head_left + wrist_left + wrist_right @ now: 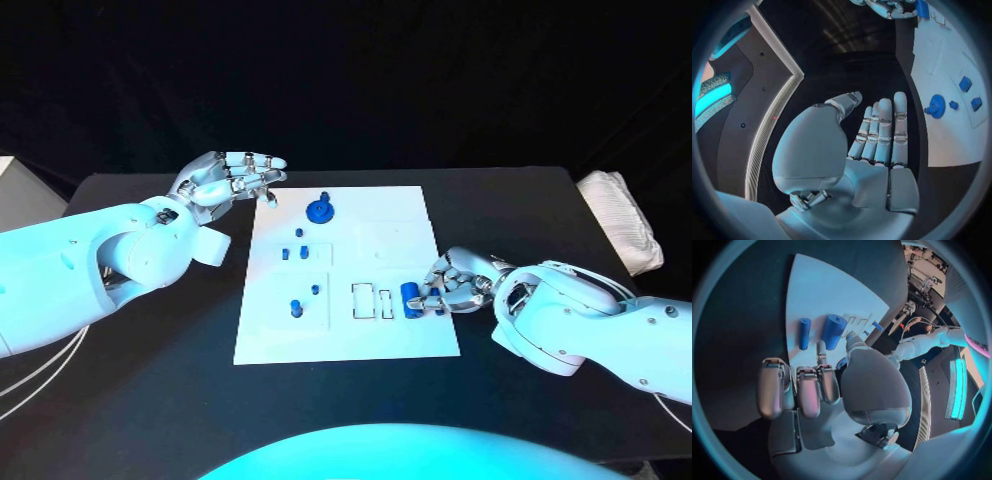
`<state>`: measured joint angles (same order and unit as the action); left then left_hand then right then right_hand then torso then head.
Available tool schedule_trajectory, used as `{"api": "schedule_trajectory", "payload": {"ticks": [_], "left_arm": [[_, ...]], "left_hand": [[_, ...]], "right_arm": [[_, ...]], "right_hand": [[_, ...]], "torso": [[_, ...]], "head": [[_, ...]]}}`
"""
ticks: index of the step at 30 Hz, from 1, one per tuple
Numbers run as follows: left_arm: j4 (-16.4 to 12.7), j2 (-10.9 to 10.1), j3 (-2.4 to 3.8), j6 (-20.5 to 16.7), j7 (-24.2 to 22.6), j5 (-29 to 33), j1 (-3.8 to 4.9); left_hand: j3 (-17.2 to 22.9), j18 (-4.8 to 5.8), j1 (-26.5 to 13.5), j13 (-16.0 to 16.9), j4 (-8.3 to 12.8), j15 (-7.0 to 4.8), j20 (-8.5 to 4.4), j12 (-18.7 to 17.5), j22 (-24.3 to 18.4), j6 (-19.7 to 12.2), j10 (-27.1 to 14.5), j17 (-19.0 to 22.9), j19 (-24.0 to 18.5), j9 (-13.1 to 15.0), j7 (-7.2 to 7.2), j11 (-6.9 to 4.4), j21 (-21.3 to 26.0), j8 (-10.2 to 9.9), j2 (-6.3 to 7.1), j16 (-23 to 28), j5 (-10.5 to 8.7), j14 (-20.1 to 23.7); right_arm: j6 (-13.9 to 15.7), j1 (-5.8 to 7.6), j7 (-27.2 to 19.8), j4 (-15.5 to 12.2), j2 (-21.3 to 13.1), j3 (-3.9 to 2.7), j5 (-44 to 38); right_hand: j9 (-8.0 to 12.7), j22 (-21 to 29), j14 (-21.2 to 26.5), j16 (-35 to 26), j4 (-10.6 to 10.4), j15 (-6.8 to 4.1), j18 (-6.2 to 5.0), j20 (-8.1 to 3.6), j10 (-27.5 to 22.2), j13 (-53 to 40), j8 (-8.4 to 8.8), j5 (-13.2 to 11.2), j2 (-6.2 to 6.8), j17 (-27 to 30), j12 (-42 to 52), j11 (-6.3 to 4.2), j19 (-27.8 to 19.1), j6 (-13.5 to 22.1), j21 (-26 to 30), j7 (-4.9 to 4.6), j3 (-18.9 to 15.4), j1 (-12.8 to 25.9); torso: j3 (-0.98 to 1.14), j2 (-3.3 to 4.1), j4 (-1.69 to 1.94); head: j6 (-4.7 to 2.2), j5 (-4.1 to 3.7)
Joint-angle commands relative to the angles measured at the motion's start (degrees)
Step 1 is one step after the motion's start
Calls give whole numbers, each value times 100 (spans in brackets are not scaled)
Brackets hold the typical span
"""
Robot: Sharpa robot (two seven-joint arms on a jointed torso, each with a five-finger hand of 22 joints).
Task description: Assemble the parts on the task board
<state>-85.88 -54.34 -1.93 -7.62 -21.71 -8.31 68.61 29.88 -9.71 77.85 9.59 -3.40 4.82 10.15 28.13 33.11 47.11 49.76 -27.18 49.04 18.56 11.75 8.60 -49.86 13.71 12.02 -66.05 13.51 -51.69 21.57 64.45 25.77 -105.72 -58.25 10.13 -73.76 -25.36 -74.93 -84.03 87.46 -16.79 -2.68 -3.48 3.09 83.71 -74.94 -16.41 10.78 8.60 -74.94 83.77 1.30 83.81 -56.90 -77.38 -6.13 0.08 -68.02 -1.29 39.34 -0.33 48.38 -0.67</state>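
The white board (346, 275) lies mid-surface. The left hand (231, 180) hovers beside its far corner, fingers apart, holding nothing. The right hand (459, 283) hovers at the board's right edge, fingers curled, near blue cylinders (832, 331).

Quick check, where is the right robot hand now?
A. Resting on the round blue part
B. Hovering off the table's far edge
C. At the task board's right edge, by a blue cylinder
C: the right robot hand is at the task board's right edge, fingers at a blue cylinder.

Black table (144, 400) (white cloth (623, 220) beside)
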Motion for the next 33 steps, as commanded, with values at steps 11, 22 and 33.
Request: {"api": "schedule_trajectory", "payload": {"ticks": [11, 22, 33], "left_arm": [[-21, -11, 3, 123, -56, 35, -1], [-33, -31, 3, 129, -42, 35, 0], [-40, -45, 3, 136, -24, 35, 0]], "left_hand": [[-30, -80, -20, -7, -9, -11, -7, 24, -5, -7, -44, 6, 34, -3, 34, 4, 29, 14, -36, 7, 18, 42], [-30, -80, -20, -7, -9, -11, -7, 24, -5, -7, -44, 6, 34, -3, 34, 4, 29, 14, -36, 7, 18, 42], [-41, -80, -32, -9, -23, -8, -3, 34, -16, -10, -55, 8, 37, -3, 34, 5, 46, 15, -35, 4, 21, 47]], "right_arm": [[-99, -118, 302, 243, 326, 2, -499], [-123, -167, 470, 367, 450, 4, -613], [628, -183, 199, 290, 434, 4, 148]], "right_hand": [[-8, -427, -467, 42, -3, -5, 52, 3, 20, -654, -59, 32, -73, -896, -31, 5, 212, 15, -59, 31, -126, 46], [28, -527, -484, 65, 58, -26, 68, -15, 49, -727, -186, 6, -84, -986, -62, -21, 229, -23, -131, 56, 158, -1060], [86, -701, -514, 110, 14, -130, 109, -94, 227, -942, -353, 625, -110, -1118, 81, -154, 295, -360, -306, 208, 672, -887]], "torso": [[-9, -3, 3], [-7, -10, -11], [-2, -8, -9]], "head": [[33, 25], [37, 48], [26, 62]]}}
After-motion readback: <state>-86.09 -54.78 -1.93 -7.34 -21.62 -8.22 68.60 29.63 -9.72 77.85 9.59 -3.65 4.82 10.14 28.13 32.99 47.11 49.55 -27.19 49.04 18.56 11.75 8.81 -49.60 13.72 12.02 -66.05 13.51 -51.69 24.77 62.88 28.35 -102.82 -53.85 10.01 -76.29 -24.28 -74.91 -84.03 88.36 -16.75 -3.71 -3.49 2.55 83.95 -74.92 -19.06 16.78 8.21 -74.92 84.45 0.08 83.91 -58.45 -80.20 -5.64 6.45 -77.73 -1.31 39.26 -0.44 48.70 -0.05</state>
